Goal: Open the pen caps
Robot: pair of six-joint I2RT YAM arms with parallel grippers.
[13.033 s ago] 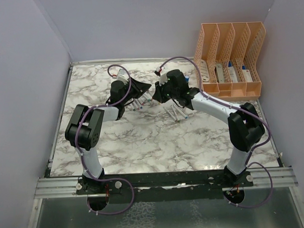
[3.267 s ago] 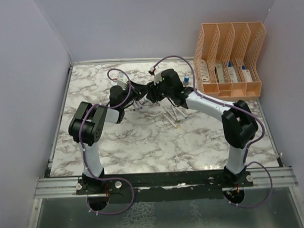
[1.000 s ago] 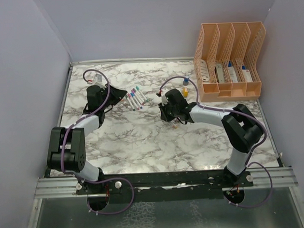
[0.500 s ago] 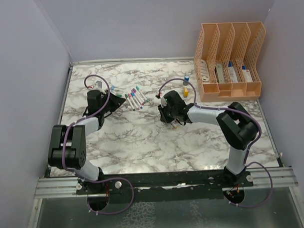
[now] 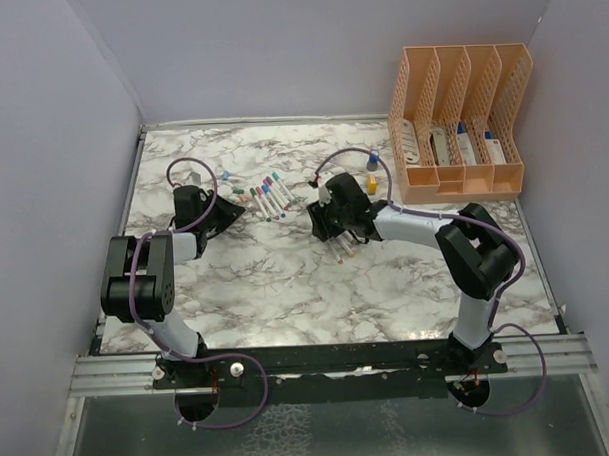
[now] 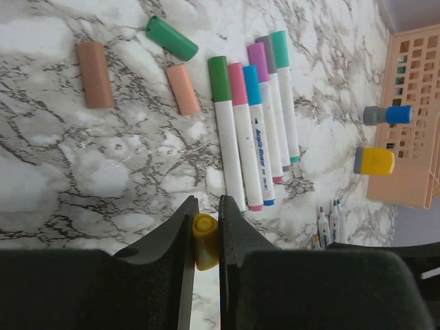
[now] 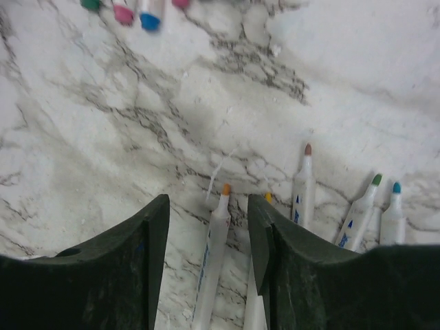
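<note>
Marble tabletop (image 5: 286,279): left hand (image 6: 204,227) pinches a yellow cap (image 6: 205,242); right hand (image 7: 206,206) released, straddling an orange-tipped pen (image 7: 214,240).

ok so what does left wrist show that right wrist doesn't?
Left wrist only: left gripper shut on a yellow cap, three loose caps, the orange organizer. Right wrist only: right gripper open astride an orange-tipped uncapped pen. Both: the marble table, the capped pens (just their ends in right wrist), other uncapped pens.
</note>
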